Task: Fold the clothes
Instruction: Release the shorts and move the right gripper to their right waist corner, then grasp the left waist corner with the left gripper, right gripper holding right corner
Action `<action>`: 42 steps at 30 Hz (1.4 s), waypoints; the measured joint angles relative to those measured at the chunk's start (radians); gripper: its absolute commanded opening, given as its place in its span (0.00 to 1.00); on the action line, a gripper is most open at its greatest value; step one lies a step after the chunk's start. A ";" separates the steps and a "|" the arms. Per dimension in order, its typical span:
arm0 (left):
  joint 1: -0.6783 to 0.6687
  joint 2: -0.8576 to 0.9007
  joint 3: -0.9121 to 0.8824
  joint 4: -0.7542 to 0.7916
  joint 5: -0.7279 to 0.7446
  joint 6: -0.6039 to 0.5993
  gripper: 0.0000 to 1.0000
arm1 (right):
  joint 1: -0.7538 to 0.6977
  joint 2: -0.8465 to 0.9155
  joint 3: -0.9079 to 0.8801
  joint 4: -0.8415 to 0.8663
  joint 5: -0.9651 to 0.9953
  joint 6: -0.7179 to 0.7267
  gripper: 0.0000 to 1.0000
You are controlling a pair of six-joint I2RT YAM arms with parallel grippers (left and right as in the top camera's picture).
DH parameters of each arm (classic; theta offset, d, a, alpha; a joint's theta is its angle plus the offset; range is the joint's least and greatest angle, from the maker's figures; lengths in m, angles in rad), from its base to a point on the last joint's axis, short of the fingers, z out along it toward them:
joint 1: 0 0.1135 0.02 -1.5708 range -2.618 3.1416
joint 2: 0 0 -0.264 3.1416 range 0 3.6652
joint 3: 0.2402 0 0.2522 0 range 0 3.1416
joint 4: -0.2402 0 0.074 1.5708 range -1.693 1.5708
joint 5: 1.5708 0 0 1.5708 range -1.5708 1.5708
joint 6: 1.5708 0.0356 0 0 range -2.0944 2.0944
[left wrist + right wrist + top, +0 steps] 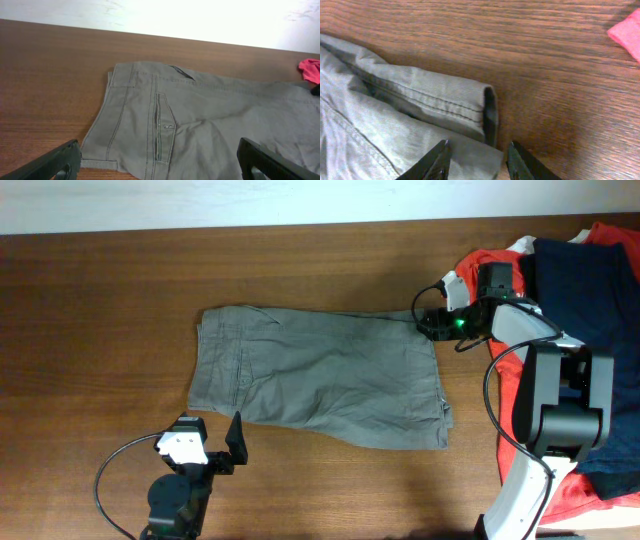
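A pair of grey-khaki shorts lies flat near the middle of a brown wood-grain tabletop. Its long axis runs parallel to the far edge, with the waistband toward the far edge and the two leg hems toward the near edge. The right gripper sits at the far waistband corner and is the farther arm. Its jaws stand apart, with the stitched waistband end just ahead and a flap of cloth lying between the fingertips (straddled, it seems, not pinched). The left gripper hovers off the shorts' near edge, by the hem corner. Its jaws are spread wide and hold nothing, and the pocket seam lies straight ahead of them. An orange-red T-shirt and a dark navy garment are heaped along the right edge, apart from the shorts. A pale wall runs beyond the far edge.
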 measured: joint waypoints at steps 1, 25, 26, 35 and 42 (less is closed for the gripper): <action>0.000 0.000 0.000 0.000 0.000 0.000 0.99 | 0.000 0.000 0.000 0.002 0.007 0.000 0.43; 0.000 0.017 0.296 -0.197 -0.019 0.006 0.99 | -0.003 -0.011 0.075 -0.134 0.032 0.030 0.04; 0.000 0.028 0.327 -0.218 -0.021 0.016 1.00 | -0.003 -0.020 0.089 -0.162 0.028 0.031 0.04; 0.000 0.859 0.948 -0.608 -0.031 0.097 0.99 | 0.005 -0.170 0.133 -0.381 -0.021 0.042 0.04; 0.022 1.236 1.162 -0.410 -0.025 0.167 0.44 | 0.092 -0.170 0.133 -0.425 -0.024 0.043 0.04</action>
